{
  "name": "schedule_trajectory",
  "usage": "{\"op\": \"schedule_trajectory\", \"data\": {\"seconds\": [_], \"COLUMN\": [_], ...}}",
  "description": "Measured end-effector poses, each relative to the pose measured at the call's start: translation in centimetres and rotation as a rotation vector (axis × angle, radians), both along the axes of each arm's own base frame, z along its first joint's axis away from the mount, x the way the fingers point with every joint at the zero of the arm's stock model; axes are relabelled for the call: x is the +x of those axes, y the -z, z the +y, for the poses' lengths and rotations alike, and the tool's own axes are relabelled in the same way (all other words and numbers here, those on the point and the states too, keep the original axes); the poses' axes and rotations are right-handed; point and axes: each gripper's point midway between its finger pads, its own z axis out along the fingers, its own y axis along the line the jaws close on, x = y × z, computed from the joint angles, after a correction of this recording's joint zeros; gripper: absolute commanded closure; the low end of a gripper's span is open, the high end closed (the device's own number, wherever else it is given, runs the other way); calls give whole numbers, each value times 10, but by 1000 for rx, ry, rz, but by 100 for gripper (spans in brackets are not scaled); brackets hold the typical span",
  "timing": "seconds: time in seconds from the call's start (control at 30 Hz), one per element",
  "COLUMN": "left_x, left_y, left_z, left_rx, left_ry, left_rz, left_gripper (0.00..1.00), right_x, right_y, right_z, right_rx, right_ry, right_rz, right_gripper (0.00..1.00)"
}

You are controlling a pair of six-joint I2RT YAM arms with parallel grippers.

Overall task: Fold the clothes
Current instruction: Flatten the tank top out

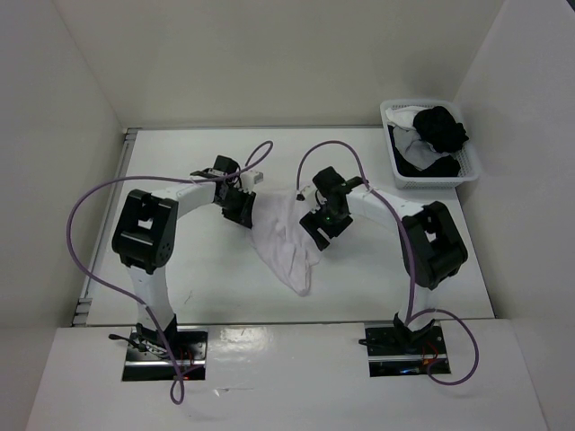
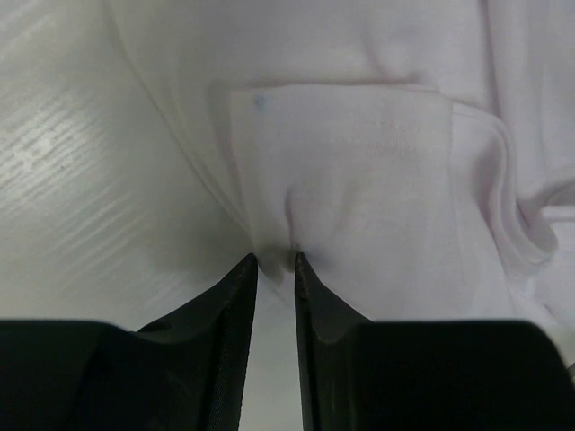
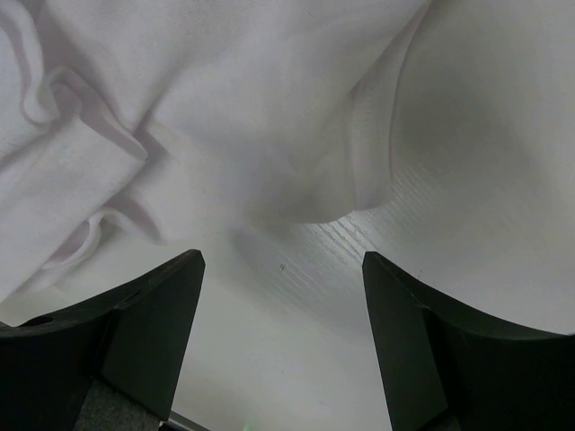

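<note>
The clothes [image 1: 286,244], one plain white garment, lie crumpled on the white table between my two arms. My left gripper [image 1: 244,212] is at the garment's left edge. In the left wrist view its jaws are nearly together, and a small pucker of the clothes [image 2: 359,162] is pinched between the tips of the left gripper [image 2: 276,259]. My right gripper [image 1: 322,230] hangs over the garment's right side. In the right wrist view the right gripper [image 3: 283,256] is open with only bare table between its fingers, and the folded edge of the clothes [image 3: 225,108] lies just ahead of them.
A white lattice basket [image 1: 433,183] stands at the back right, holding black and white cloth [image 1: 440,131]. White walls close in the table on the left, back and right. Purple cables loop from both arms.
</note>
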Motion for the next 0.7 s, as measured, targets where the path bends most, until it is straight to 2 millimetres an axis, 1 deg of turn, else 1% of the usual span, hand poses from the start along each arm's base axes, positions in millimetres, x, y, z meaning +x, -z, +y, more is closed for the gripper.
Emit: {"op": "schedule_trajectory", "data": {"seconds": [0.07,0.1,0.2,0.23,0.3,0.33,0.37,0.43,0.47,0.5,0.57,0.63,0.7], "left_x": [5,7,13,15,19,21,21,21,21,21,20,16,8], "left_y": [0,0,2,2,2,2,2,2,2,2,1,0,-2], "left_z": [-2,-3,-7,-9,-12,-14,-15,-15,-15,-14,-11,-4,8], "left_rx": [-3,-5,-17,-22,-32,-39,-44,-46,-47,-47,-42,-21,11], "left_ry": [-5,-6,-18,-17,-18,-17,-20,-24,-25,-27,-32,-39,-43], "left_rz": [-8,-7,0,2,5,6,9,14,15,16,20,29,42], "left_gripper": [73,77,85,90,96,98,100,100,100,100,100,100,100], "right_x": [0,0,0,-1,-1,-2,-2,1,3,5,12,22,37], "right_y": [1,3,9,12,18,21,24,25,25,26,27,27,26], "right_z": [0,0,0,0,-1,-1,-2,-1,-1,-2,-1,-1,-2], "right_rx": [-2,-3,-11,-15,-23,-27,-34,-35,-37,-39,-41,-36,-29], "right_ry": [2,3,5,6,9,12,14,19,25,30,47,66,92], "right_rz": [3,6,19,26,41,47,53,46,43,40,34,29,16], "right_gripper": [21,21,24,28,31,40,47,63,80,88,100,100,100]}}
